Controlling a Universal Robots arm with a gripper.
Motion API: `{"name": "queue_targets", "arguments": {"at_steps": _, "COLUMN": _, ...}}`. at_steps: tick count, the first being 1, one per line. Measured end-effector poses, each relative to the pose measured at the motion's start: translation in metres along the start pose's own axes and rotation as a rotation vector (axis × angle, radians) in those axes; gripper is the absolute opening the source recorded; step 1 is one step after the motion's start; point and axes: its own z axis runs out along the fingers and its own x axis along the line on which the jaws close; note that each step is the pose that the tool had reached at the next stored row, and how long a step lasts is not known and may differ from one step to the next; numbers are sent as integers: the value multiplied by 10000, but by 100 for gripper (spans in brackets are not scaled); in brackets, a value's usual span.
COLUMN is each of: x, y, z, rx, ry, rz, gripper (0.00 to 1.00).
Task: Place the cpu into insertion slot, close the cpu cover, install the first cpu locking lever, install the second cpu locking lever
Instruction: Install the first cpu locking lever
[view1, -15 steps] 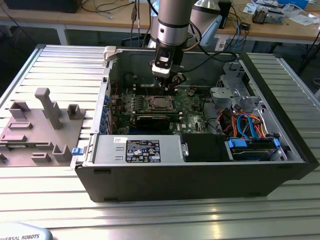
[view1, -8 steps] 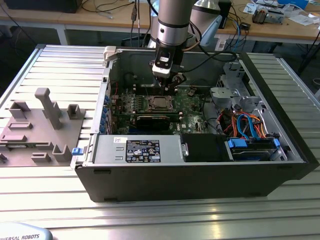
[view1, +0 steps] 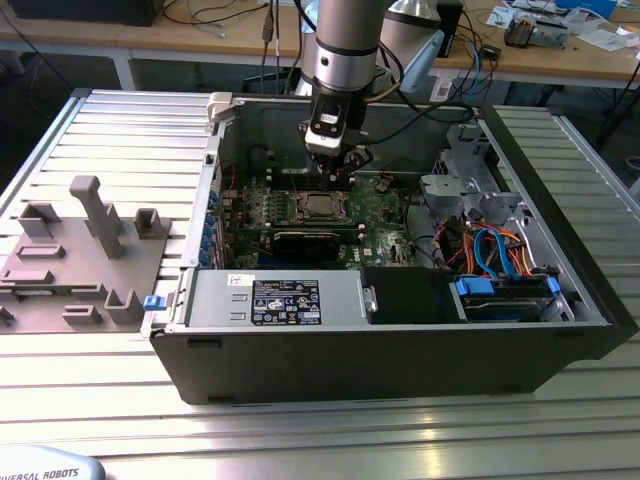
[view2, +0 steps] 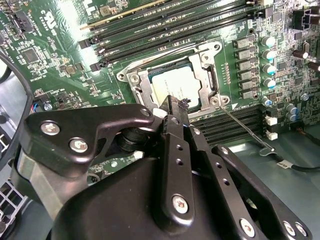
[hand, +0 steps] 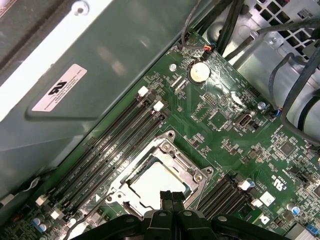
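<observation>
The cpu lies flat in the insertion slot on the green motherboard, its silver top showing through the window of the cpu cover. The cover lies down over the cpu in both wrist views. A thin wire locking lever sticks out from the socket's corner across the memory slots, unlatched. My gripper hangs just above the socket's edge with its black fingers pressed together and nothing between them. It is also seen from outside and from the first wrist view.
The open computer case has tall walls around the board. Long memory slots flank the socket. A drive cage with blue and orange cables fills the exterior view's right, and a power supply sits in front. A grey fixture stands outside.
</observation>
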Motion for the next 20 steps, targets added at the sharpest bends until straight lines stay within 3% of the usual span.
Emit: {"name": "queue_targets", "arguments": {"at_steps": 20, "x": 0, "y": 0, "z": 0, "rx": -2, "ry": -5, "rz": -256, "gripper": 11}}
